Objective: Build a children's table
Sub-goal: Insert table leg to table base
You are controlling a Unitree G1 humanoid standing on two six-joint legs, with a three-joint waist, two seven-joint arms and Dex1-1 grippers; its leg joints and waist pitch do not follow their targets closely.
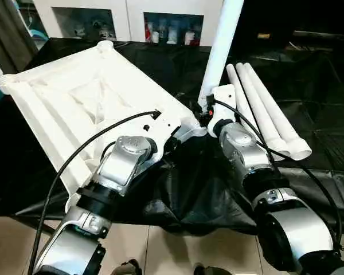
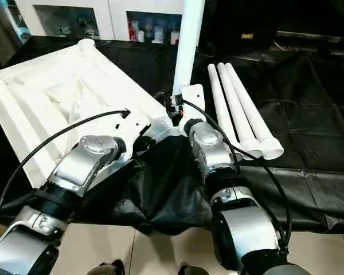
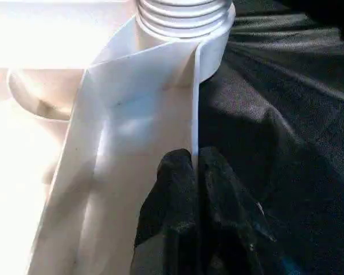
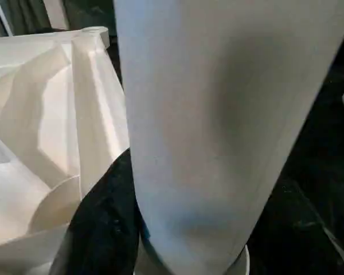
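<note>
The white plastic rectangular tabletop [image 1: 86, 97] is lying ribbed underside up on the black crinkled plastic sheet [image 1: 178, 195], tilted. The left gripper [image 3: 194, 163] is pinching the tabletop's thin side wall near a corner socket, fingers pressed together on it. Just right of that, the right gripper [image 1: 209, 117] is gripping a long white round tube leg [image 1: 221, 46] standing upright in that socket. Three more white tube legs [image 1: 264, 109] are lying side by side on the sheet further right.

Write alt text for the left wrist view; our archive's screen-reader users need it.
The left pincer, its black fingers shut, pinches the thin white rim of the tabletop just below a corner socket where a leg's threaded end sits. Black cloth lies beside.
</note>
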